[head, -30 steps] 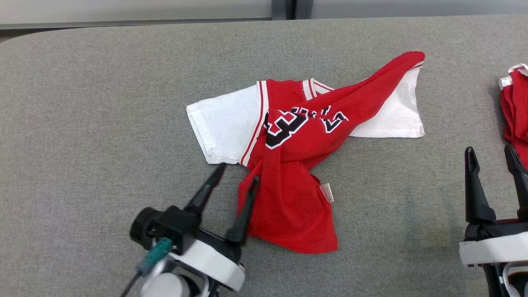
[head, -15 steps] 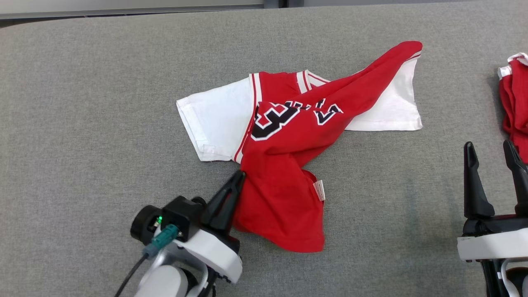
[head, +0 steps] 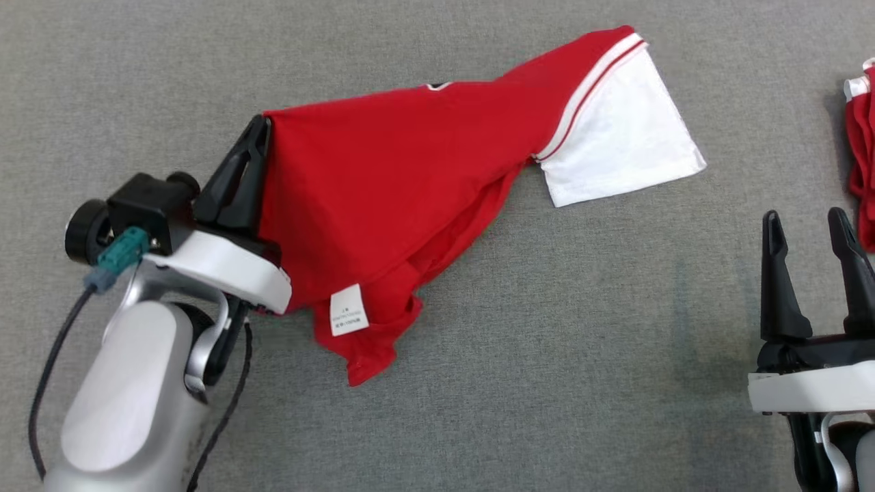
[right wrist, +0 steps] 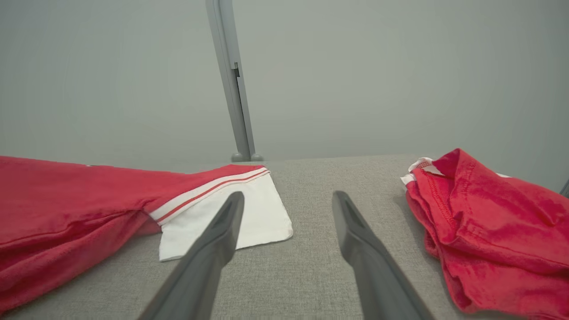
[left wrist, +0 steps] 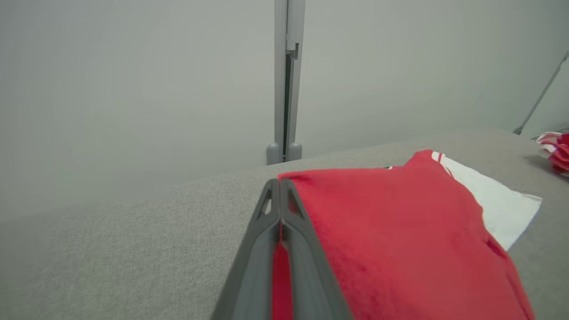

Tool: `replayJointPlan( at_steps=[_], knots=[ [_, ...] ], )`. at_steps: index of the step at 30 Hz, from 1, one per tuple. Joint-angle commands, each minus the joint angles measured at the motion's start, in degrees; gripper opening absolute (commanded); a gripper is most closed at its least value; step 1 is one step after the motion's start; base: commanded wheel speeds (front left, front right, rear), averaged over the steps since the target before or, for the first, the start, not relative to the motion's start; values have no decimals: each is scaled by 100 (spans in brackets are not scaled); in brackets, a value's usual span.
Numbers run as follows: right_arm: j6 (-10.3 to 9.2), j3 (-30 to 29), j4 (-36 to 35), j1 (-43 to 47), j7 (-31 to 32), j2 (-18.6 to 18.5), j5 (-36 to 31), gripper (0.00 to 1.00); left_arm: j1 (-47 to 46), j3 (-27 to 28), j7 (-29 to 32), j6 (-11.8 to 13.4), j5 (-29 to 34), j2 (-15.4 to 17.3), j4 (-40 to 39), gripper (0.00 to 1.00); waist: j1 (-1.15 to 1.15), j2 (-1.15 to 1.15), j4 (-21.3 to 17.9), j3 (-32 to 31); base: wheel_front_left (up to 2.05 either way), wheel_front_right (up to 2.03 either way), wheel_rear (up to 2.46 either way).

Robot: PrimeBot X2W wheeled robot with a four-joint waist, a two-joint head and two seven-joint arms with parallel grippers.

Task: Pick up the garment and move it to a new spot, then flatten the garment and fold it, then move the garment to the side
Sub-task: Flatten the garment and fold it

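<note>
The garment (head: pixel 396 171) is a red jersey with white sleeves. My left gripper (head: pixel 262 126) is shut on its red edge and holds that part up off the grey table (head: pixel 581 328), so the cloth drapes rightwards. One white sleeve (head: pixel 618 140) still rests on the table. A white label (head: pixel 348 311) hangs near the lower hem. In the left wrist view my shut fingers (left wrist: pixel 266 222) pinch red cloth (left wrist: pixel 400 231). My right gripper (head: pixel 810 225) stands open at the lower right, apart from the garment, and its wrist view shows the white sleeve (right wrist: pixel 262 213) just left of the fingers.
A second red and white garment (head: pixel 863 147) lies bunched at the table's right edge, just beyond my right gripper, also in the right wrist view (right wrist: pixel 493 226). A grey wall with an upright post (right wrist: pixel 233 89) stands behind the table.
My left gripper closed on the garment's red edge and lifted it up and to the left, pulling the cloth over so the printed front is hidden. The head camera tilted down. The right gripper stayed put.
</note>
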Motion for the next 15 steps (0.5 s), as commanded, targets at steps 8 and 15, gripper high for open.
replayJointPlan(
  at_steps=[8,15],
  knots=[
    [-3,135,182,-245,-146,38,77,100,-984,46,-136,-225,-201,-2,1503,55,0,0,-329,304,0,0,0],
    [-3,117,285,-256,-207,-33,36,100,-788,362,-929,-96,-465,-212,1778,100,0,0,-276,204,0,0,0]
  ],
)
